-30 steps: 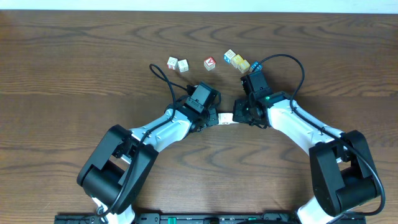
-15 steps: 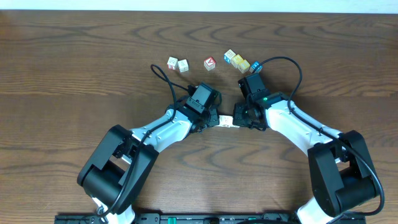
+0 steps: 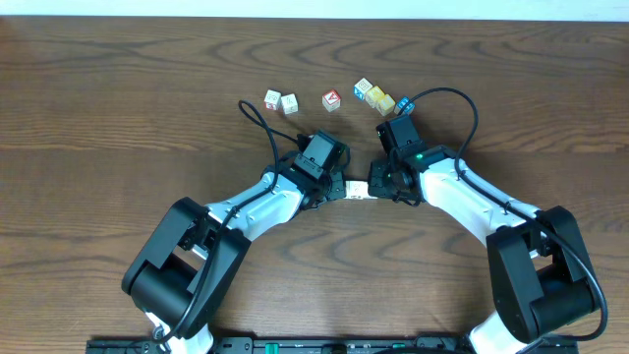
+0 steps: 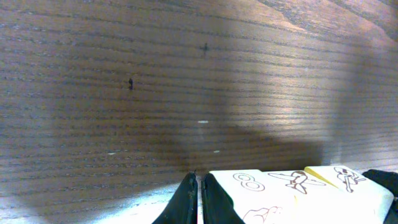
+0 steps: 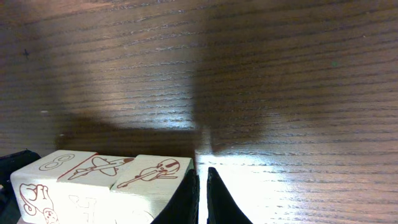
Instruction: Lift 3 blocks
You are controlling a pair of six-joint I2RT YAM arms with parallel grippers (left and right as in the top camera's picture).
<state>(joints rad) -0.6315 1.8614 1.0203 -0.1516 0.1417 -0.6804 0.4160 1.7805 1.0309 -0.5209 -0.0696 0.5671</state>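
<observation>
Wooden table [image 3: 118,108], blocks [image 3: 358,190] between closed jaws

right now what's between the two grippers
Three blocks in a row, ends at the left gripper and right gripper; clearest in both wrist views.

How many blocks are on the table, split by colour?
Cream blocks, in a row: 3
Pale loose cubes: 3
Red-faced cube: 1
Yellow cube: 1, possibly 2, too small to tell
Blue cube, partly hidden: 1
Total: 9 at least
</observation>
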